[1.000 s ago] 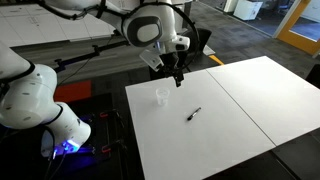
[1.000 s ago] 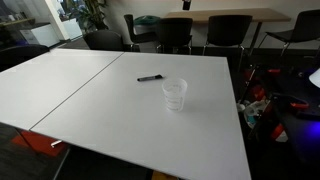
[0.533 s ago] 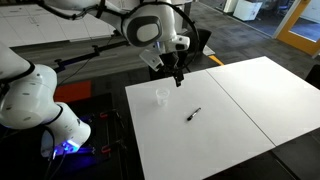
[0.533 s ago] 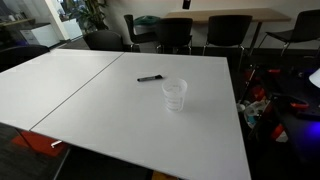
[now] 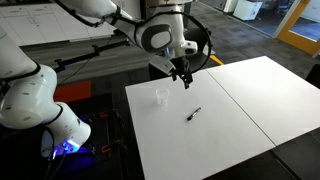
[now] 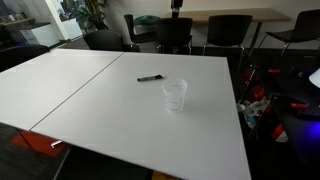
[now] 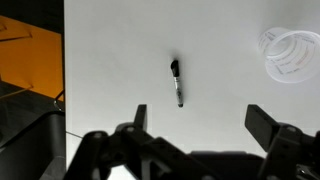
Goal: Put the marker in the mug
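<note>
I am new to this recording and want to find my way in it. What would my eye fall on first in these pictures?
On the wide white table a short black marker lies flat, apart from a small clear mug that stands upright. The arm's pincer hangs open above the table and holds nothing. The wrist view looks down on both things.

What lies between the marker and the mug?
Nothing: only bare white table separates marker and mug, clearest in the wrist view.
</note>
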